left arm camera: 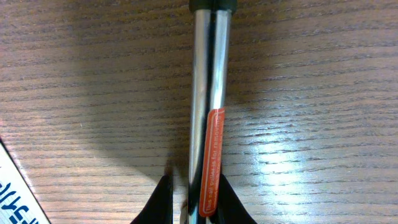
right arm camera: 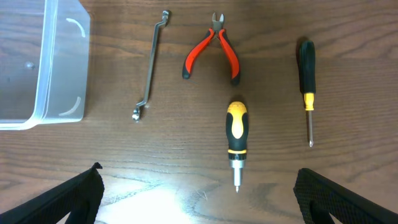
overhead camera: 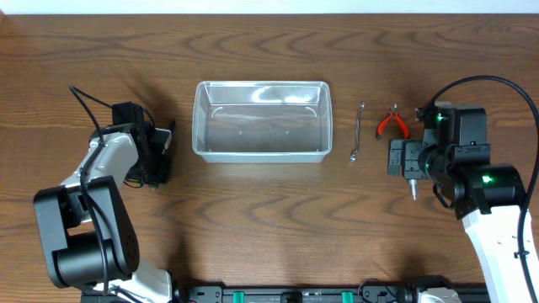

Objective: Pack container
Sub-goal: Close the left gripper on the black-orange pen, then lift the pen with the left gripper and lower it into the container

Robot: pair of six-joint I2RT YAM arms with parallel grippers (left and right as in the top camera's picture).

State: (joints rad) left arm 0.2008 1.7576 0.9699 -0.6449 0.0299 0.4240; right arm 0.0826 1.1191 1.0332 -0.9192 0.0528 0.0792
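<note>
While the clear container [overhead camera: 261, 156] sits at the centre of the overhead frame, the right gripper [right arm camera: 198, 186] hangs released at the bottom of its wrist view, below a wrench [right arm camera: 149, 62], red pliers [right arm camera: 219, 32] and a yellow-black screwdriver [right arm camera: 236, 134]. The left gripper [left arm camera: 199, 208], at the frame's bottom, closely flanks a chrome shaft [left arm camera: 208, 62], clenched on it.

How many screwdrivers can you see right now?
2. In the right wrist view, a stubby yellow-and-black screwdriver lies below the pliers; a slim black-handled screwdriver lies right of them. Overhead, the right arm hides all but the stubby one's metal tip.
</note>
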